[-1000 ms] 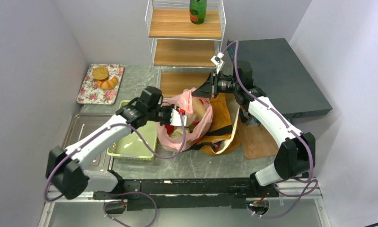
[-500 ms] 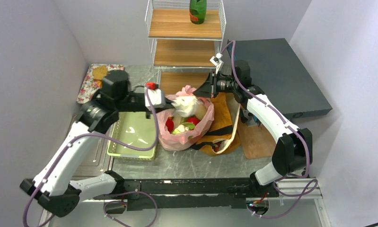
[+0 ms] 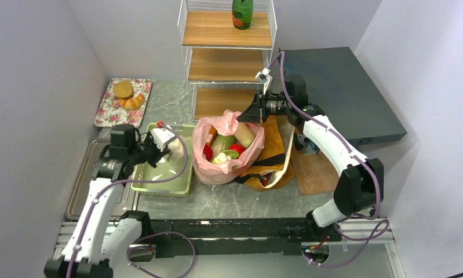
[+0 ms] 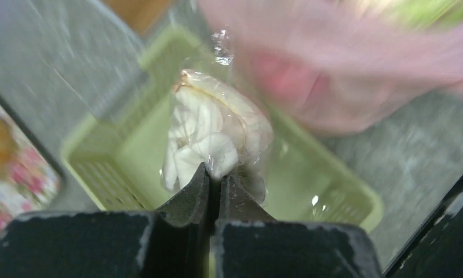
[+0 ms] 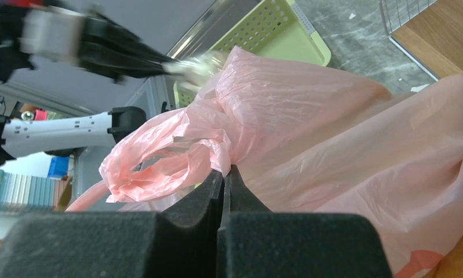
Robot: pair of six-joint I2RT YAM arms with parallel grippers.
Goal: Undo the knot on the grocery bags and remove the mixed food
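Observation:
The pink plastic bag stands open, leaning on the mustard tote. Red fruits, a pale long vegetable and green leaves show inside it. My right gripper is shut on the bag's far rim, and its wrist view shows the pink film pinched between the fingers of the gripper. My left gripper hangs over the green basket. It is shut on the clear wrap of a white food packet.
A flowered tray with bread lies at the back left, and a metal tray sits left of the basket. A wire shelf with a green bottle stands behind the bags. A dark box and a wooden board are on the right.
My left arm has lifted the white packet out of the pink bag and swung it left, down over the green basket. The right gripper has kept its hold on the bag's rim.

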